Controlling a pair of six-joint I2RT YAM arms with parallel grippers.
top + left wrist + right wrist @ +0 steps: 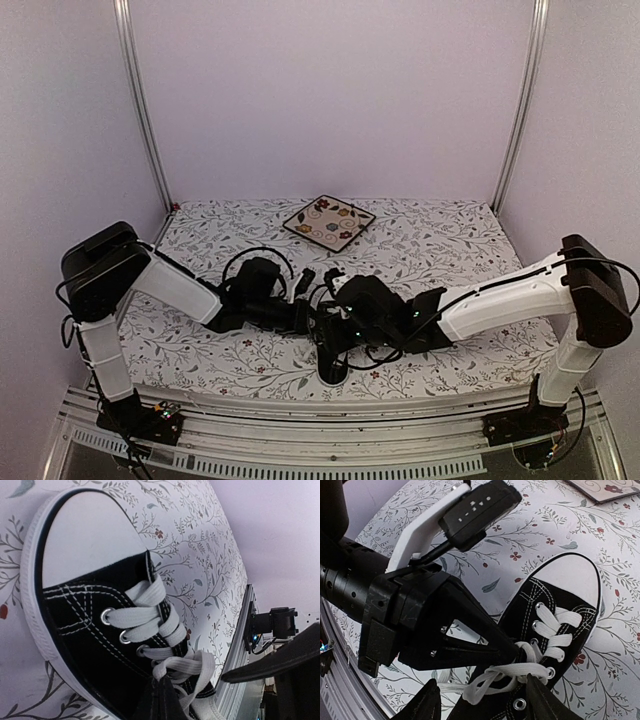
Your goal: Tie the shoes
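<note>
The black sneaker (pixel 85 625) with a white toe cap lies on the floral cloth, its white laces (pixel 150 612) crossed through the eyelets. My left gripper (pixel 161 684) is shut on a loop of lace at the top of the lacing. In the right wrist view the sneaker (pixel 522 612) points up and to the right. There the left gripper (pixel 516 652) comes in from the left and pinches the lace (pixel 505 676). My right gripper (pixel 485 700) is open, one finger on each side of the loose lace loops. In the top view both grippers meet over the sneaker (pixel 334 372), which is mostly hidden.
A square floral plate (pixel 329 222) lies at the back middle of the table; its corner shows in the right wrist view (pixel 605 487). The table's near edge with a metal rail (pixel 240 650) is close to the shoe.
</note>
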